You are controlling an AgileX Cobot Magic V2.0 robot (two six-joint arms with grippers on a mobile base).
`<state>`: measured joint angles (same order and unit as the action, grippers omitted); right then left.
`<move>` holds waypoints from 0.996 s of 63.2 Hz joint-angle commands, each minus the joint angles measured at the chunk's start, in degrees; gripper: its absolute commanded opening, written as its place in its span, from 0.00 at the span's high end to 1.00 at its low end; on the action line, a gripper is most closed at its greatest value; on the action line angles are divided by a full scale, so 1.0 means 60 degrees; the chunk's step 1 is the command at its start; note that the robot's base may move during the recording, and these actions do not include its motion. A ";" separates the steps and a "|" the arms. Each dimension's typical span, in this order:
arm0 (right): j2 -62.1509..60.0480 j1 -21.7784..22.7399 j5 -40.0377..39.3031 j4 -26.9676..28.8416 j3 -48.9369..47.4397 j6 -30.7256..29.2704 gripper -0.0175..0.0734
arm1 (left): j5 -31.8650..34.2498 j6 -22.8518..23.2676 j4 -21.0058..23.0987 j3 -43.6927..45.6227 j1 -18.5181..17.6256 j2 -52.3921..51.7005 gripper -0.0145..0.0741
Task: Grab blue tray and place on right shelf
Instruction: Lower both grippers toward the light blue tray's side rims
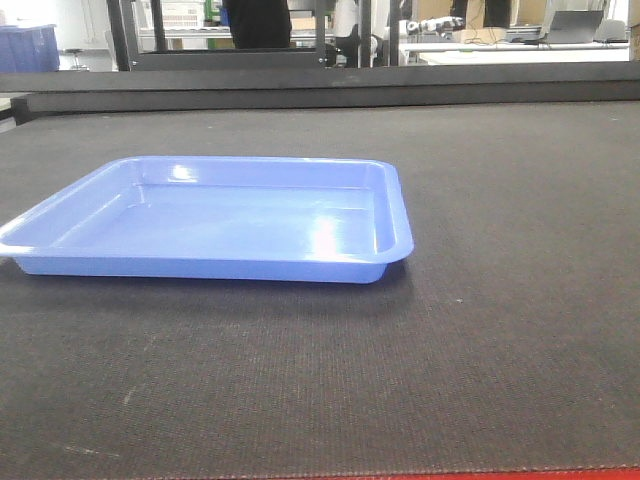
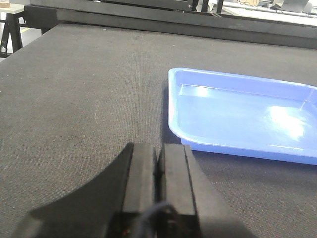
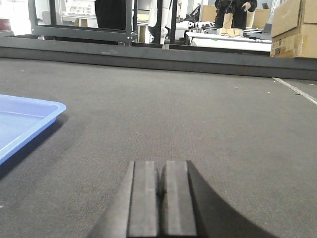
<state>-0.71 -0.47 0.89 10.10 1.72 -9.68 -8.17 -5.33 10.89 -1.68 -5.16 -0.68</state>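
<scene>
Table top: a dark woven mat (image 1: 500, 330) lay under both grippers and ran ahead of them to a raised black rail (image 1: 350, 85) at its far side; a red edge (image 1: 500, 473) showed along the near side.
Background: well beyond the rail, far ahead and to the left, stood a deep blue storage bin (image 1: 25, 48); cardboard boxes (image 3: 294, 25) were stacked far ahead and to the right of the right gripper.
Path to the tray: only bare mat lay between each gripper and the tray.
Left gripper (image 2: 159, 153): its black jaws were pressed together with no gap, holding nothing, low over the mat; whether it touched the mat could not be told.
Right gripper (image 3: 161, 171): jaws likewise pressed together and empty, low over the mat, pointing toward the far rail.
Blue tray (image 1: 230, 215): it lay flat on the mat, ahead and to the right of the left gripper (image 2: 237, 114) and ahead and to the left of the right gripper, where only one rounded corner (image 3: 20, 124) was in view; apart from both.
Tray's look: wide, shallow, glossy light blue plastic with rounded corners and a rolled rim, its floor bare and bright with glare.
</scene>
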 commanded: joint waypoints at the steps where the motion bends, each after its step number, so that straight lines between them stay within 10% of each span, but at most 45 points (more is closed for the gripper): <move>1: -0.0177 -0.0020 -0.0808 0.0044 -0.0228 -0.0089 0.79 | 0.0868 -0.0024 0.0023 -0.0278 -0.0065 -0.0133 0.89; 63: -0.0085 -0.0009 -0.2191 0.0229 -0.1517 -0.0003 0.79 | 0.2726 -0.0024 -0.0038 0.1277 -0.0065 0.0458 0.89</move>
<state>-0.71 -0.47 -5.89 11.16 -1.15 -9.68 5.53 -5.33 10.89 -0.52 -5.16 -0.51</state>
